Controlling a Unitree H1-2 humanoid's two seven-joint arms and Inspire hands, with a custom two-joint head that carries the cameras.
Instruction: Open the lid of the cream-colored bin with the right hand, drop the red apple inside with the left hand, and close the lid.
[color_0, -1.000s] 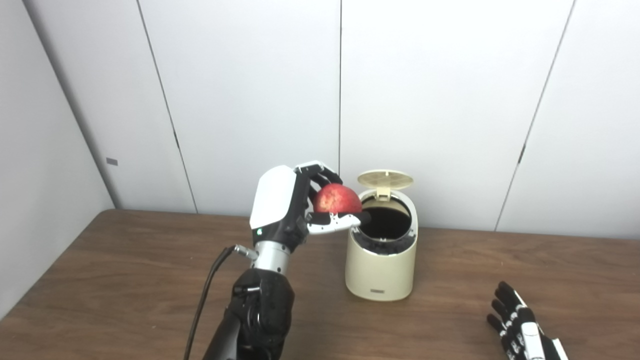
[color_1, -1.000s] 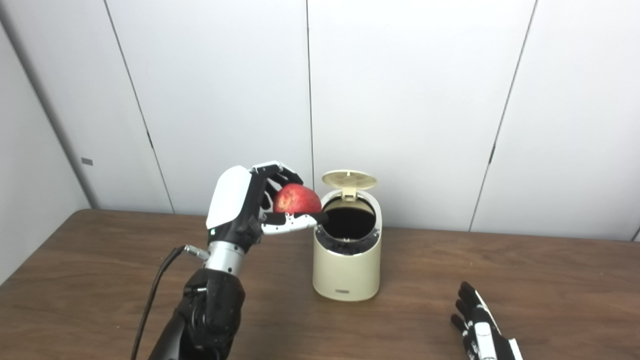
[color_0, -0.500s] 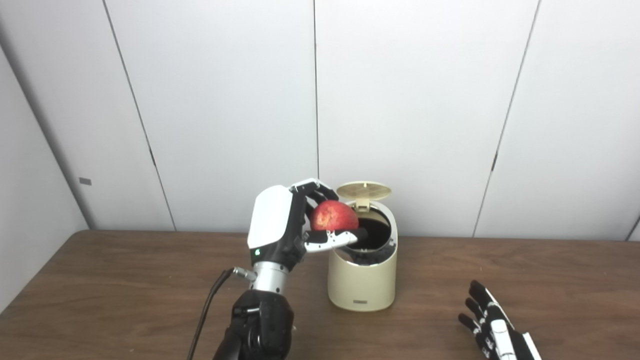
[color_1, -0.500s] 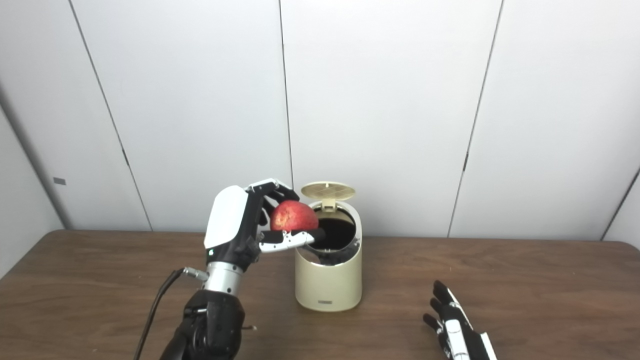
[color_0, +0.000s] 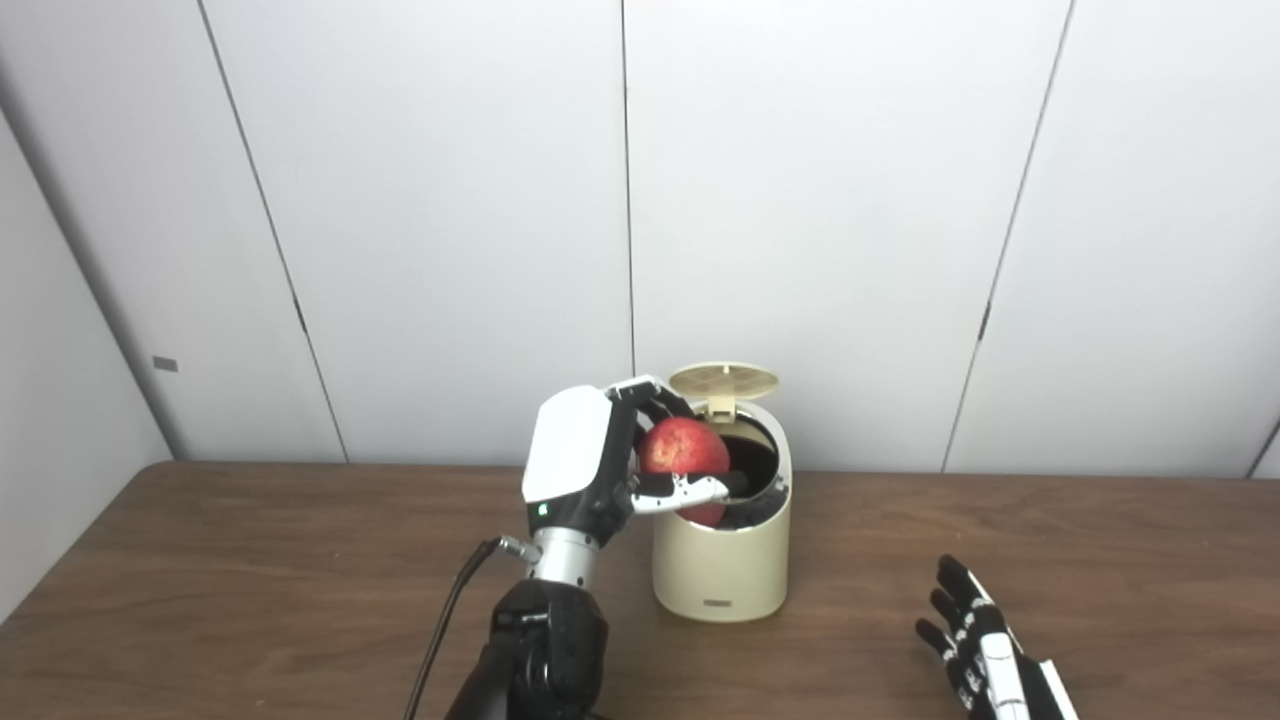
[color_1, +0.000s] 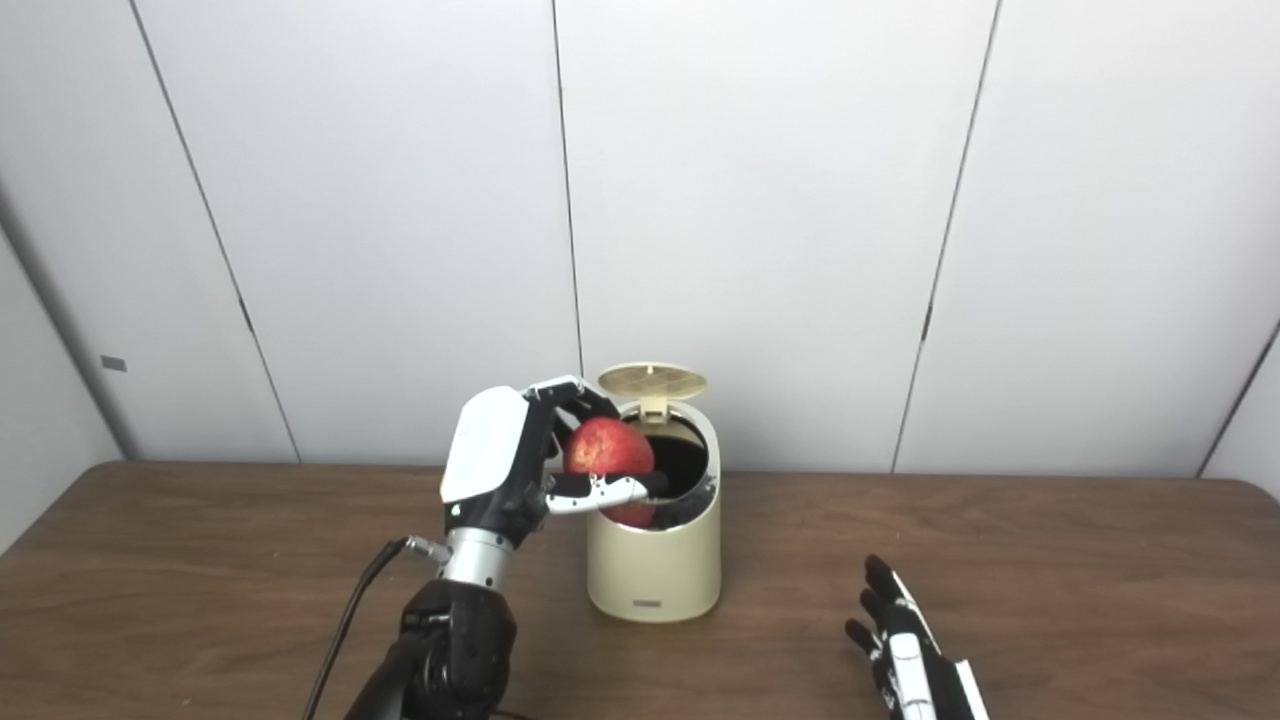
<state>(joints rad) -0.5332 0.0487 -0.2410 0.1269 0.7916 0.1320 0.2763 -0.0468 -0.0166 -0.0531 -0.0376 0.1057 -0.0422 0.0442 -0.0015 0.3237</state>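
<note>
left hand (color_0: 590, 470): closed around the red apple (color_0: 684, 452), now over the bin's mouth; earlier it was left of the rim.
red apple: lower part dips past the rim.
cream-colored bin (color_0: 720, 560): on the table (color_0: 250, 600), lid (color_0: 722, 379) raised, unchanged.
right hand (color_0: 985, 655): empty, fingers spread, held above the table as before.

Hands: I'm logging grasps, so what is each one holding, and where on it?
The left hand grips the round red apple, fingers over its top and far side, thumb across its front. The right hand holds nothing.
</note>
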